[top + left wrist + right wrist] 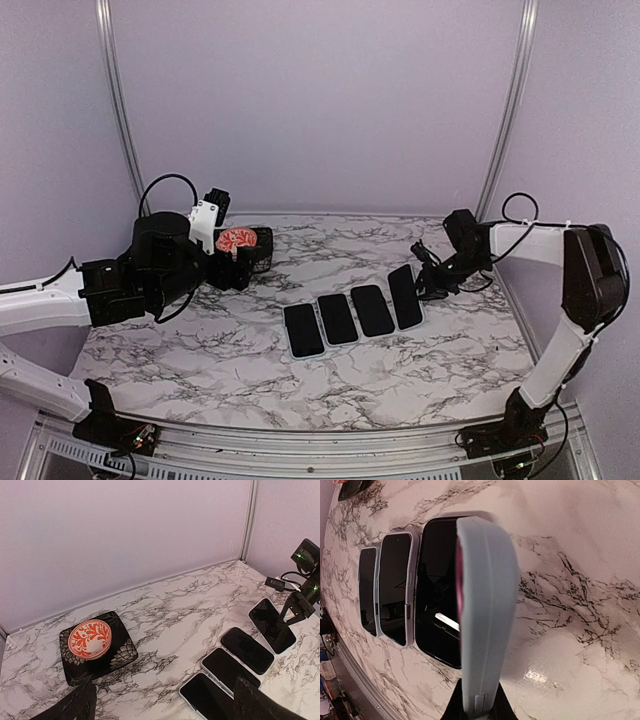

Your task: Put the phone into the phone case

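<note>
Several dark-screened phones lie in a row mid-table. The rightmost is a pale blue phone case (405, 296) with a dark face. My right gripper (430, 285) is shut on its right edge. In the right wrist view the case (482, 610) stands edge-on between my fingers (476, 706), pink showing inside. Right beside it lies a bare black phone (437, 590), also seen as the black phone (373, 310) in the top view. My left gripper (167, 711) hangs open and empty above the table's left side, well clear of the row.
Two more phones in pale cases (338, 319) (303, 330) lie at the left of the row. A black square plate (120, 655) carrying a red-and-white bowl (90, 639) sits at the back left, under my left arm (160, 265).
</note>
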{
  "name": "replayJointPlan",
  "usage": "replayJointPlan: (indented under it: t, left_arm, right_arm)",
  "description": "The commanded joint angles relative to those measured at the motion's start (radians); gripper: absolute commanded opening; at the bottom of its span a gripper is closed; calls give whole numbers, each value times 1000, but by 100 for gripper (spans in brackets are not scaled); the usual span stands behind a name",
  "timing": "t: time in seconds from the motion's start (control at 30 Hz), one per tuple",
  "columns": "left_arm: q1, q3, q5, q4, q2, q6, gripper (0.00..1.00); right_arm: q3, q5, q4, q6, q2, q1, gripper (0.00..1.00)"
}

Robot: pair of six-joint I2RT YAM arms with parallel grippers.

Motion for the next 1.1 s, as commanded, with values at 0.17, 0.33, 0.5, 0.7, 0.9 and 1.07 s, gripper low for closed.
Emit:
replayJointPlan:
  t: [0.17,0.33,0.5,0.7,0.9,1.07]
  left_arm:
    - [13,-10,-4,-26,-29,-15,96]
    - [13,-14,-10,-26,-36,-15,96]
    - [14,-10,-28,-29,-40,-9,96]
    - [20,-16,-63,-29,-41,-11,96]
    - [112,46,-86,-106,23,-43,99]
    - [268,50,-35,-105,53,-106,99]
  right_arm:
    - [78,-24,-42,-44,93,-65,9]
    - [120,48,-24,-57,182,-74,18]
    - [132,141,-35,-41,227,-81,24]
    - [138,280,-53,-2,159,-81,39]
    - [123,445,44,33,-11,-80,97]
    - [-28,513,312,50,-181,-81,99]
